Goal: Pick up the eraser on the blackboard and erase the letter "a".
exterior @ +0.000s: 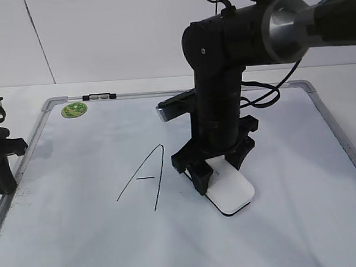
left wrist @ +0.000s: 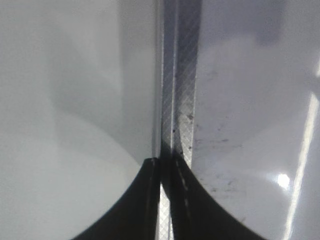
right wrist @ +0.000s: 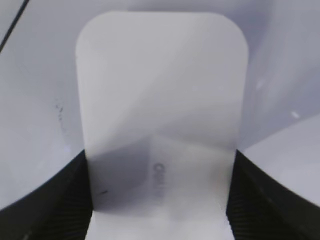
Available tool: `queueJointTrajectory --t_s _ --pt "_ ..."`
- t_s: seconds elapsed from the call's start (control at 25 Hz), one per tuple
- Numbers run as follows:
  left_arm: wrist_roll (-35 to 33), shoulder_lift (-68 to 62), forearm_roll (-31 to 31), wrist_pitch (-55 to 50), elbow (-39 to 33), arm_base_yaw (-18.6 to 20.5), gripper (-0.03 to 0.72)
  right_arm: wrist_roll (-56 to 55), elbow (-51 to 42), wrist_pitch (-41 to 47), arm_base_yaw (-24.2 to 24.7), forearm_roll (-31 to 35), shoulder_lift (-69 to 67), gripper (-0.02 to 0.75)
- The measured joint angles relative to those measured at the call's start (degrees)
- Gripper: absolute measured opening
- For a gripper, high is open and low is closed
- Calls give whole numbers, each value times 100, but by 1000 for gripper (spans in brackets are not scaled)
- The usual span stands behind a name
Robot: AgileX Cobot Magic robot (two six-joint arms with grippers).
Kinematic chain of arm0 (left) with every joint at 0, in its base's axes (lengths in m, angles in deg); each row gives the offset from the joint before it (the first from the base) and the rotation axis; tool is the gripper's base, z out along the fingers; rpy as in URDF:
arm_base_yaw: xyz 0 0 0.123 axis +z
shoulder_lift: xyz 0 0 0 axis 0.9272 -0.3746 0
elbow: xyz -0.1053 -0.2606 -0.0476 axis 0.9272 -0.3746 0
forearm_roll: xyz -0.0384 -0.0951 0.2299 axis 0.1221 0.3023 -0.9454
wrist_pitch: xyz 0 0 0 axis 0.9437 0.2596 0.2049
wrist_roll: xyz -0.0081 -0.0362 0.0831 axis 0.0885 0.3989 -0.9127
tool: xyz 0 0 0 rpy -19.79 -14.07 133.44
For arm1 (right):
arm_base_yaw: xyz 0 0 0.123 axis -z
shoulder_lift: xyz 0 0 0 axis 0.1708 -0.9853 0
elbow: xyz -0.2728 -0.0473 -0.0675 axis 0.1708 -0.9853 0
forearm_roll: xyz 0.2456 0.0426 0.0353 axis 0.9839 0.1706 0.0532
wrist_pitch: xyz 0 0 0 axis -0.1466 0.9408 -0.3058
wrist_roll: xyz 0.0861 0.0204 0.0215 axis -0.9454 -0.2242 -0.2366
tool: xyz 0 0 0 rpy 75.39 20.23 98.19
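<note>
The white eraser (exterior: pixel 232 195) lies flat on the blackboard (exterior: pixel 282 224), just right of the capital "A" (exterior: pixel 146 178). My right gripper (exterior: pixel 217 172) points straight down, its two fingers pressed against the eraser's sides. In the right wrist view the eraser (right wrist: pixel 160 100) fills the space between the fingers (right wrist: pixel 159 155), with a small grey mark on top. No lowercase "a" shows in any view; the eraser and gripper hide the board beneath them. My left gripper (exterior: pixel 6 182) rests at the board's left edge, shut and empty (left wrist: pixel 165 161), over the metal frame (left wrist: pixel 182 100).
A round green sticker (exterior: pixel 74 109) sits at the board's top left corner, and a small black-and-silver clip (exterior: pixel 99 97) lies on the top frame. A stroke of the capital "A" (right wrist: pixel 12 25) crosses the right wrist view's top left corner. Bare board surrounds the eraser.
</note>
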Motion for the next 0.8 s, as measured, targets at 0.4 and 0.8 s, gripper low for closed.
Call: queueJointTrajectory --t_s 0.4,0.8 --pt "0 0 0 10 0 0 34 -238 441 72 105 -422 -191 567" --pt "0 0 44 19 0 0 34 -481 643 61 125 -664 1082 566"
